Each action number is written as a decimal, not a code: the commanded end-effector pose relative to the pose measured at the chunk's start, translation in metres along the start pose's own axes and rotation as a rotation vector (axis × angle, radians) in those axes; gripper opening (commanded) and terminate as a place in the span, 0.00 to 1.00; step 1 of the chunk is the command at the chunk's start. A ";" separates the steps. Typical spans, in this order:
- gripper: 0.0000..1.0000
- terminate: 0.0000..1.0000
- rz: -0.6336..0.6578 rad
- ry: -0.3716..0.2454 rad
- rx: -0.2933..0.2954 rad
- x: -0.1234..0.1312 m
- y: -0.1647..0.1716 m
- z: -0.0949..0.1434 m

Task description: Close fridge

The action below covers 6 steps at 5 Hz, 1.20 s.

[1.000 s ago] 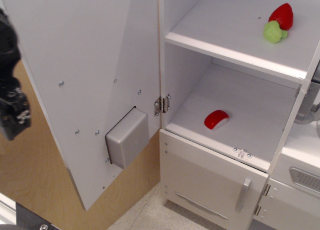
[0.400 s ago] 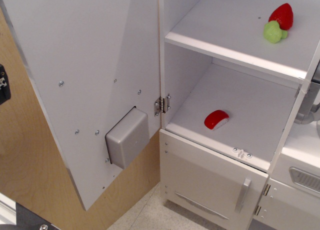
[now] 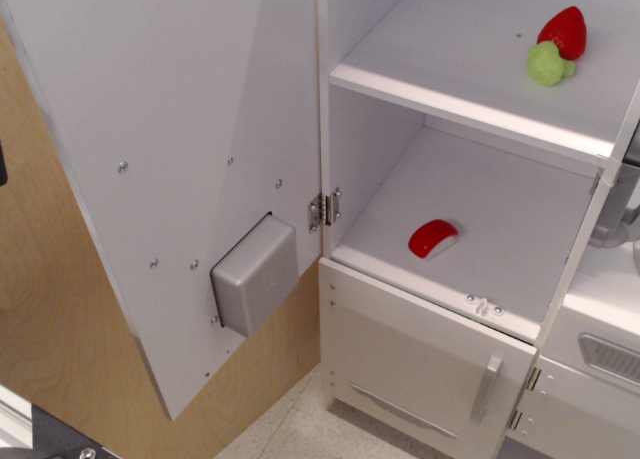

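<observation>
I could see only a dark sliver of the pincer (image 3: 2, 164) at the left edge, so I could not tell whether it was released or clenched; it touched nothing visible. The fridge (image 3: 470, 109) stood to its right with its door (image 3: 180, 159) swung wide open, the grey dispenser box (image 3: 255, 274) on its inner face. A strawberry (image 3: 563, 31) and green piece (image 3: 546, 64) lay on the upper shelf, a red-and-white piece (image 3: 433, 238) on the lower.

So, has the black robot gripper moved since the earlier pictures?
Yes. It slid left, away from the big white fridge door, and now only a dark sliver remains at the frame's left edge.
</observation>
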State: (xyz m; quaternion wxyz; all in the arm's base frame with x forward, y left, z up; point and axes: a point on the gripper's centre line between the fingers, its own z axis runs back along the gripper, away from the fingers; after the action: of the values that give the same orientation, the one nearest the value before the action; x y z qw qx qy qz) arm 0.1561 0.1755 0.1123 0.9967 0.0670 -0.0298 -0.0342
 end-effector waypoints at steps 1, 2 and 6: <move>1.00 0.00 0.070 0.014 0.004 0.048 0.008 0.007; 1.00 0.00 0.048 0.028 -0.012 0.051 -0.005 0.005; 1.00 0.00 -0.012 0.025 -0.105 0.062 -0.139 0.008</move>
State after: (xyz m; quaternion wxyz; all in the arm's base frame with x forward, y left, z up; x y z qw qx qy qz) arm 0.2007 0.0262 0.0952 0.9992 0.0094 0.0068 -0.0380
